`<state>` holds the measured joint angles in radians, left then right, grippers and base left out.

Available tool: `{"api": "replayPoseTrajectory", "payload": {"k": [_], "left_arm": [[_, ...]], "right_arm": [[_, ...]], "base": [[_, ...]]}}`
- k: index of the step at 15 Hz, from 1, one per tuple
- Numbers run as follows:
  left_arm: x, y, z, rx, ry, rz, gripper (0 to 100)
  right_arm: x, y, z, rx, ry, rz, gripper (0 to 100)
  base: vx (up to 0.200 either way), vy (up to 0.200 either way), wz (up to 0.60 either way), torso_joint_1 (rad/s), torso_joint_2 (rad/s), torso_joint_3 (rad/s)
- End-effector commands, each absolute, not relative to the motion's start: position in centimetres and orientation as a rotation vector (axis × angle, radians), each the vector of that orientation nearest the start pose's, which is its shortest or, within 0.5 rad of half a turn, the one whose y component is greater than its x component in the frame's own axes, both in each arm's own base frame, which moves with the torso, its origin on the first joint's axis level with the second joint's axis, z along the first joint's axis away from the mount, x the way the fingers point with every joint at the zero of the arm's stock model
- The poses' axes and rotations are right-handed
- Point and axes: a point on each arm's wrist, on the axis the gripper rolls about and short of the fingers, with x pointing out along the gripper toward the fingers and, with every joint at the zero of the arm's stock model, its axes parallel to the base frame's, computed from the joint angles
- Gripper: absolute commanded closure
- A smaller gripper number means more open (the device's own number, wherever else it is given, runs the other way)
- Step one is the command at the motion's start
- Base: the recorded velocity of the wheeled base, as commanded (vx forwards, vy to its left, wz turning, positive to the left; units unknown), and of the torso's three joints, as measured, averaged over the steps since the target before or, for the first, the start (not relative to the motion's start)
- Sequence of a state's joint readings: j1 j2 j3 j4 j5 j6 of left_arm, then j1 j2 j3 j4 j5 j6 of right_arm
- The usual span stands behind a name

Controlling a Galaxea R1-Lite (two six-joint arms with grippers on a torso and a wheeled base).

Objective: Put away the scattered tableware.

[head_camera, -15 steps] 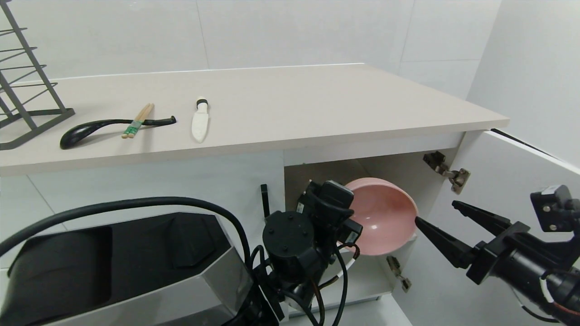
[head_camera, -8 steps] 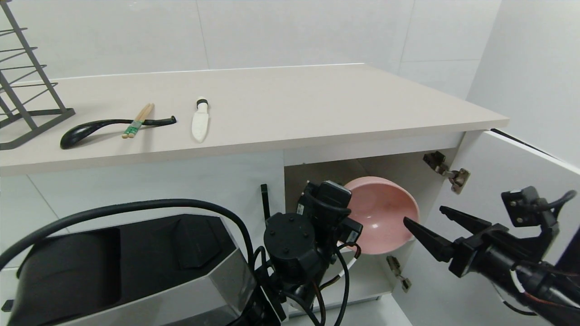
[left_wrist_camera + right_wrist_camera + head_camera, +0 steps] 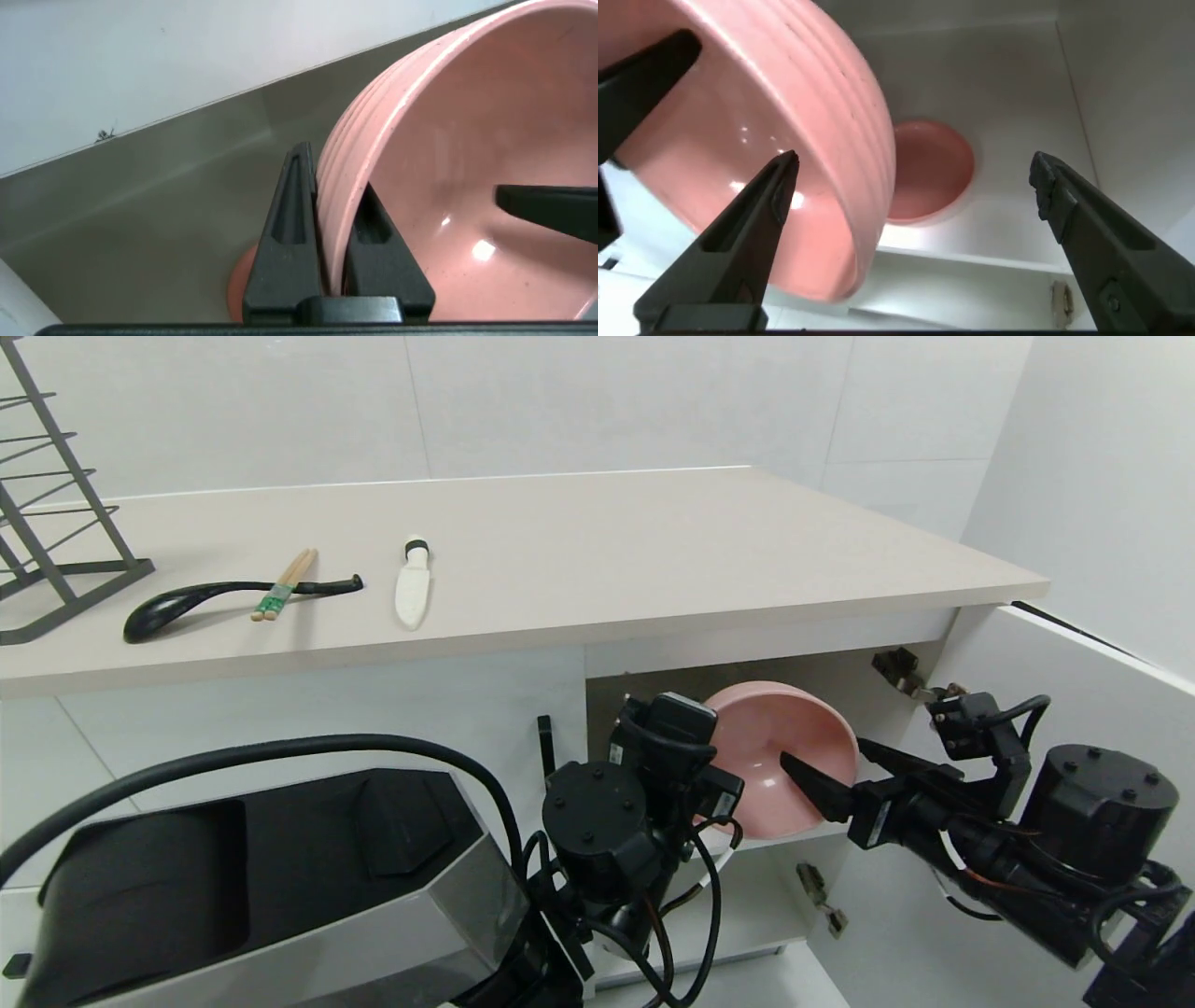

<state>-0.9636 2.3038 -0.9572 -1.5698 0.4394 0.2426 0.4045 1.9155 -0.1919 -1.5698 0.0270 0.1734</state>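
A pink bowl [image 3: 780,747] hangs tilted in the open cabinet under the counter, with my left gripper [image 3: 714,775] shut on its near rim. The left wrist view shows the left gripper [image 3: 332,182] with one finger inside and one outside the pink bowl [image 3: 439,177]. My right gripper [image 3: 822,751] is open and straddles the bowl's opposite rim without touching it. The right wrist view shows the right gripper [image 3: 913,163] spread wide around the pink bowl [image 3: 785,140]. On the counter lie a black spoon [image 3: 215,595], chopsticks [image 3: 283,584] and a white knife [image 3: 413,583].
A small pink dish [image 3: 934,173] lies on the cabinet shelf behind the bowl. The white cabinet door [image 3: 1055,700] stands open on the right, close to the right arm. A dark wire rack [image 3: 56,523] stands at the counter's far left.
My right gripper has moved left into the cabinet opening and now straddles the bowl's rim. The bowl, held by the left gripper, has risen slightly.
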Motion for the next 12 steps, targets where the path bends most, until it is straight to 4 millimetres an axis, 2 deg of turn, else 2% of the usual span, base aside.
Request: {"api": "replayPoseTrajectory", "payload": {"k": [1,2,3,8,9,12], "left_arm": [[24.3,-33.2,9.4,0.085,-0.239,-0.497,100],[24.3,-33.3,9.4,0.083,-0.241,-0.496,100],[24.3,-33.3,9.4,0.083,-0.241,-0.496,100],[24.1,-33.5,9.2,0.086,-0.239,-0.511,100],[24.1,-33.5,9.0,0.088,-0.237,-0.513,0],[24.0,-33.5,9.1,0.089,-0.238,-0.515,0]], "right_arm": [[23.3,9.9,8.1,0.141,0.193,0.412,0],[23.2,10.0,8.1,0.141,0.192,0.417,0],[23.2,10.1,8.2,0.143,0.186,0.422,100],[21.5,11.9,10.4,0.152,0.109,0.527,100],[21.5,11.9,10.3,0.152,0.112,0.525,100],[21.7,11.5,10.2,0.15,0.113,0.505,100]], "base": [[0.0,0.0,0.0,0.0,0.0,0.0],[0.0,0.0,0.0,0.0,0.0,0.0],[0.0,0.0,0.0,0.0,0.0,0.0],[0.0,0.0,0.0,0.0,0.0,0.0],[0.0,0.0,0.0,0.0,0.0,0.0],[0.0,0.0,0.0,0.0,0.0,0.0]]}}
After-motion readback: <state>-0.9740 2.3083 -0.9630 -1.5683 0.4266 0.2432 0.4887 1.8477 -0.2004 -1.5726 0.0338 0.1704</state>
